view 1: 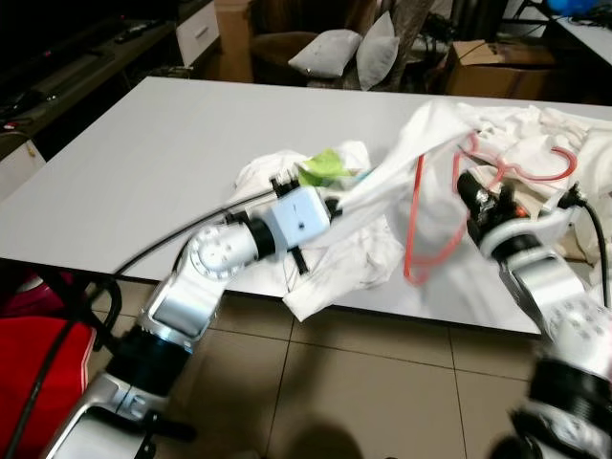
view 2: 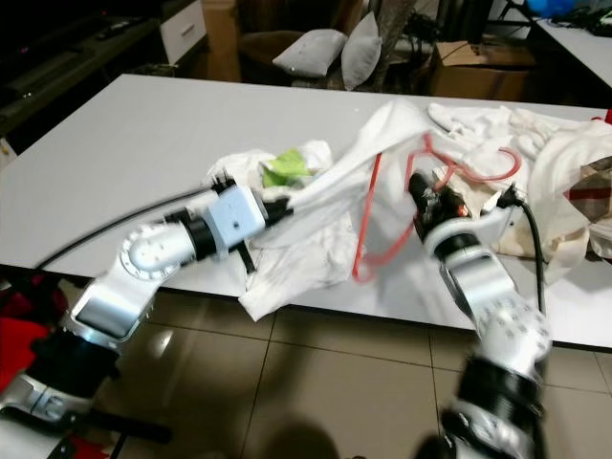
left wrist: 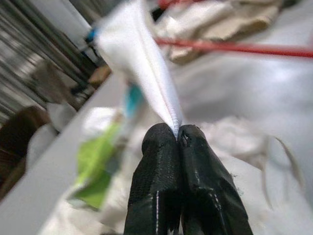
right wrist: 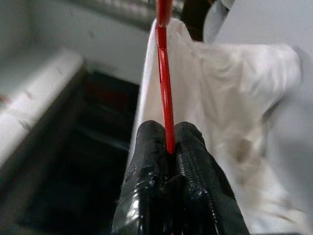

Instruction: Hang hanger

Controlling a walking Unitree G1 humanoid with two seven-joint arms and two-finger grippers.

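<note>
Your left gripper (left wrist: 177, 139) has its fingers (left wrist: 156, 176) pressed tight together on a fold of the white garment (view 1: 382, 191), with the cloth running out from the tips in a taut ridge. In the left eye view that same gripper sits above the near part of the table (view 1: 124, 172), and the garment stretches from it up and toward your right, lifted off the tabletop. The rest of the garment lies crumpled beneath, some of it spilling over the near edge of the table. A green item (view 1: 320, 167) rests among the folds just beyond your left wrist.

Your right gripper (right wrist: 170, 147) is also clamped closed, its fingers (right wrist: 146, 161) nipping the thin red bar of the hanger (view 1: 421, 220). From the head camera you see the hanger held up at the right side of the table, its lower loop hanging down near the table's front edge and its upper part curving away toward the pile on the right. The raised white garment passes right beside the hanger's upright bar; you cannot tell from these views whether the hanger is inside the cloth or only against it.

More white cloth (view 1: 535, 124) is heaped on the table behind your right arm. Beyond the table's far edge you have two grey cushions (view 1: 325, 50) and a cardboard box (view 1: 492, 67). Something red (view 1: 38, 354) sits on the floor at your lower left.
</note>
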